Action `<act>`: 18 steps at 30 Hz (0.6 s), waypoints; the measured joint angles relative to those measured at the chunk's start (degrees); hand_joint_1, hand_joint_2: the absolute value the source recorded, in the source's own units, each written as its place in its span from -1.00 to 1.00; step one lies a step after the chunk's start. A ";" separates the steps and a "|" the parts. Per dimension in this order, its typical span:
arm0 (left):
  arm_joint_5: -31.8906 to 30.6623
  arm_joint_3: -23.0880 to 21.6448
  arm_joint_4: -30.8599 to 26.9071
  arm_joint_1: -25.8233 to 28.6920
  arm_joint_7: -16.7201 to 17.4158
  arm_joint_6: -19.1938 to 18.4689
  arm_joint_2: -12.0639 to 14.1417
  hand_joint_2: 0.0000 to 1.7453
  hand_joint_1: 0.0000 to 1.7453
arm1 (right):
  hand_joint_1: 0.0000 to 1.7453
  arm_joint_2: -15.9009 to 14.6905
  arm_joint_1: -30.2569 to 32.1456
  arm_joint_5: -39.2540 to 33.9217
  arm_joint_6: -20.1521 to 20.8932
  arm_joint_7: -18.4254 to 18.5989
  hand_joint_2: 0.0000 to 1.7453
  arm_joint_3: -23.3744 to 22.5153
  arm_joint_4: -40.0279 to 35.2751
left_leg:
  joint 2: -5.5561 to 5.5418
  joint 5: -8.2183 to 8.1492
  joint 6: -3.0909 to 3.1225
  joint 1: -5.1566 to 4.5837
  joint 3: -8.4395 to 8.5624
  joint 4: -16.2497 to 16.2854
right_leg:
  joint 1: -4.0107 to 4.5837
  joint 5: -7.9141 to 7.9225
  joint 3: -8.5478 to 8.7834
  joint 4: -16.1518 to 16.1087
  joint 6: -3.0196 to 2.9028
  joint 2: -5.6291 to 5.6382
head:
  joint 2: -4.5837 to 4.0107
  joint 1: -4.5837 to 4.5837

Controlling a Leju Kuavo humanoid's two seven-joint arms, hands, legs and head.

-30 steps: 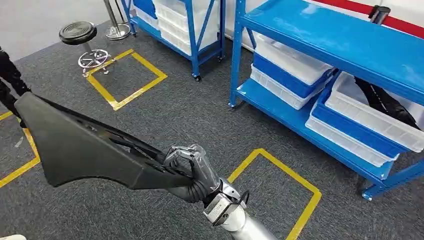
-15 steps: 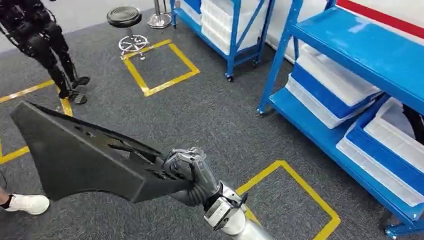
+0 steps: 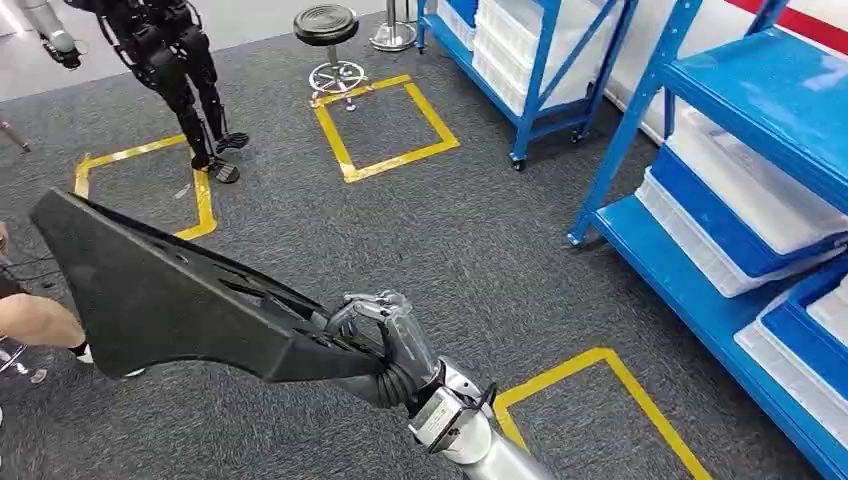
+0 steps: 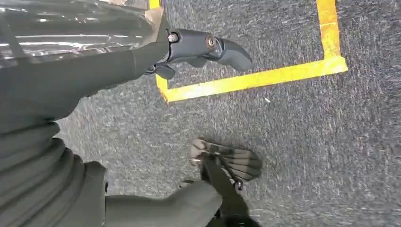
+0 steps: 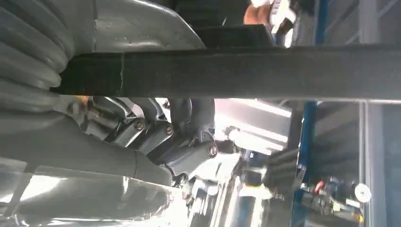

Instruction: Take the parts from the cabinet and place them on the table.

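The right hand [image 3: 385,340] grips the narrow end of the black part [image 3: 160,295], held out over the grey carpet [image 3: 430,240], blue shelves [image 3: 740,180] to the right. The left hand [image 4: 208,47] hangs low; its fingers look empty, though I cannot tell.

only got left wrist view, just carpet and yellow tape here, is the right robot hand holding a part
Observer: Yes, in the head view the right robot hand grips a long black part at its narrow end.
Operator: anything near its wide end
Observer: A person's leg, partly hidden behind that end.
Operator: where's the shelf
Observer: Blue shelf with bins, on the robot's right.
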 joint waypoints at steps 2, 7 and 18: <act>-0.02 0.00 0.00 0.10 -0.13 0.00 0.00 1.00 -1.00 | 1.00 0.02 -0.03 -0.04 -0.13 0.02 1.00 0.04 0.44 | 0.44 -0.93 -0.27 0.28 -2.67 4.84 | 0.33 -0.16 -0.01 0.01 -0.20 -1.77 | 0.00 0.00; 0.00 0.07 0.00 0.02 -0.15 0.11 0.28 1.00 -1.00 | 1.00 0.22 -0.64 -0.52 -0.33 0.02 1.00 0.20 0.83 | 6.34 5.63 1.01 -0.43 6.93 -11.78 | 0.99 -0.81 0.65 0.04 0.30 -4.63 | 0.00 0.02; 0.72 1.57 0.00 -0.07 -0.48 0.96 0.39 1.00 -1.00 | 1.00 0.13 -3.27 -2.60 0.85 0.02 1.00 1.46 3.24 | -2.47 7.04 3.33 -0.31 7.65 -13.87 | 0.24 -7.86 -7.82 17.68 1.87 0.77 | 0.00 0.35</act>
